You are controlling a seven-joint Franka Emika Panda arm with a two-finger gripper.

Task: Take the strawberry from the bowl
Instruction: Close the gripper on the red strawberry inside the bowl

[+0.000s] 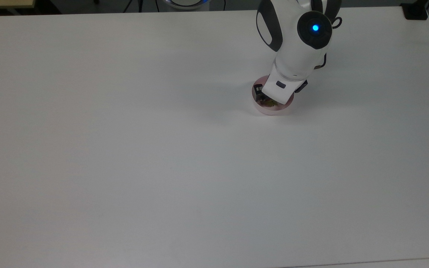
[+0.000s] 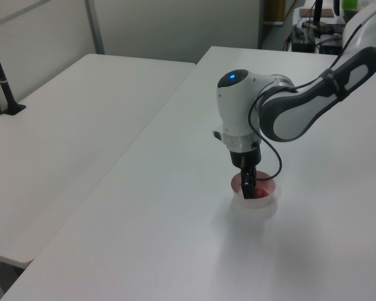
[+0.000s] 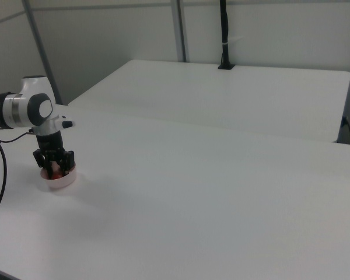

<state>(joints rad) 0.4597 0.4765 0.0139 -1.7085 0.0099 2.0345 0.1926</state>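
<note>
The Franka arm's fingers (image 2: 247, 185) reach down inside the pale pink bowl (image 2: 266, 198) on the white desk (image 1: 125, 149), with the strawberry (image 2: 259, 193) lying in the bowl and nothing lifted yet. In the right view the fingers (image 3: 54, 166) stand apart on either side of the red fruit (image 3: 54, 170), seemingly bracketing it, though whether they touch it cannot be told. The approach looks complete, judging by this; closing on the strawberry and raising it clear of the bowl remain.
</note>
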